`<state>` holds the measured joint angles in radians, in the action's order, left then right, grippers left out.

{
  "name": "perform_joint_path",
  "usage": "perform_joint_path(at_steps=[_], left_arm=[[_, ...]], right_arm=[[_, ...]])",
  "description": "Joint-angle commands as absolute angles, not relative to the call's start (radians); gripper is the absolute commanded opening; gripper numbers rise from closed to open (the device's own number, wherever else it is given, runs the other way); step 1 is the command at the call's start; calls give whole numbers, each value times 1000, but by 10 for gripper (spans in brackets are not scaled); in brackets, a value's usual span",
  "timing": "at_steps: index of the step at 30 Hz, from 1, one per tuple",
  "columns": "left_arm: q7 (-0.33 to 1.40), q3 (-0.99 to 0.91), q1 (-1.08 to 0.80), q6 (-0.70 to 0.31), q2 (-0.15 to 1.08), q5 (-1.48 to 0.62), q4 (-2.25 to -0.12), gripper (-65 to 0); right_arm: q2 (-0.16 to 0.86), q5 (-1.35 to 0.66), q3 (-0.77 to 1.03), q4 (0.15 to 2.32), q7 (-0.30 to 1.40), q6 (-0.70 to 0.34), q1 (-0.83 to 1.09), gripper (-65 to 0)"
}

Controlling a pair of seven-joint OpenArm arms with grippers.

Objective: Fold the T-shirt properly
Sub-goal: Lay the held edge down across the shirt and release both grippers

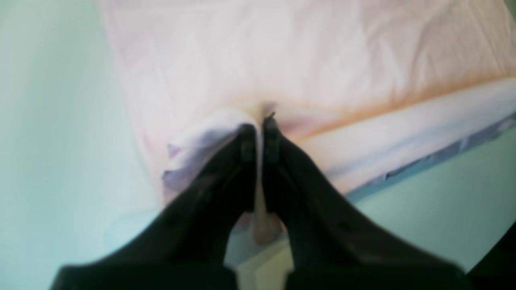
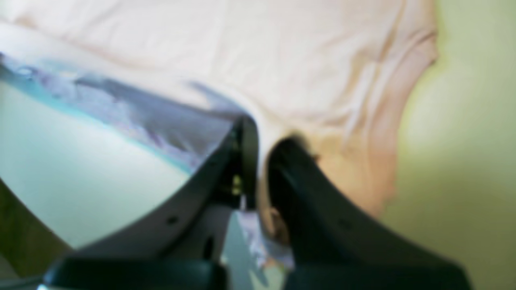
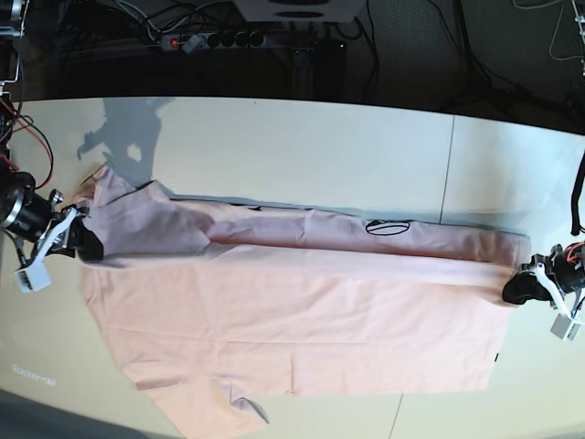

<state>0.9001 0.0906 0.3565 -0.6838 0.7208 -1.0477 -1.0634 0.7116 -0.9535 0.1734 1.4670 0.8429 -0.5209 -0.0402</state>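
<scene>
The pale pink T-shirt (image 3: 302,320) lies stretched across the table, and its far edge is drawn up into a long fold running left to right. A bit of black lettering (image 3: 388,227) shows along that fold. At the shirt's right end, my left gripper (image 3: 516,291) is shut on the fabric. The left wrist view shows the cloth (image 1: 282,52) pinched between that gripper's (image 1: 260,127) black fingers. My right gripper (image 3: 87,240) is shut on the shirt's left end by the sleeve. In the right wrist view, cloth (image 2: 282,52) is bunched in that gripper (image 2: 262,137).
The pale table (image 3: 274,146) has a seam (image 3: 448,165) running front to back on the right. Beyond its far edge are a power strip (image 3: 210,40) and cables on a dark floor. A sleeve (image 3: 228,412) hangs near the front edge.
</scene>
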Motion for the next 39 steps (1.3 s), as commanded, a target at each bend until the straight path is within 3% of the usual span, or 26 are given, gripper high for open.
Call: perform_joint_path(at_steps=[1,12,21,24,25,28,30,39], left_arm=[[866,81,385,-698,739,-1048,-1064,-650],[625,81,385,-698,720,-859,-960,-650],[593,80,394,-698,705,-844,-943,-642],[593,80,399,-698,700,-844,-943,-352],[590,80,399,-698,701,-843,-943,-286],[588,80,399,-698,701,-843,-944,-261],[588,80,403,-698,701,-843,-944,-261],[614,6,432,-698,701,-864,-1029,-263]], right_arm=[[735,-957,155,1458,819,-613,-93,-650],[713,-874,-104,1217,804,-613,-391,-650],[632,-706,-165,1109,701,-610,-459,-650],[614,-638,-165,1077,624,-609,-456,-650],[609,-623,-165,1071,606,-609,-456,-650],[595,-598,-165,1069,591,-604,-456,-346],[591,-602,-165,1069,591,-598,-457,-231],[547,-678,-15,1143,629,-599,-461,-216]])
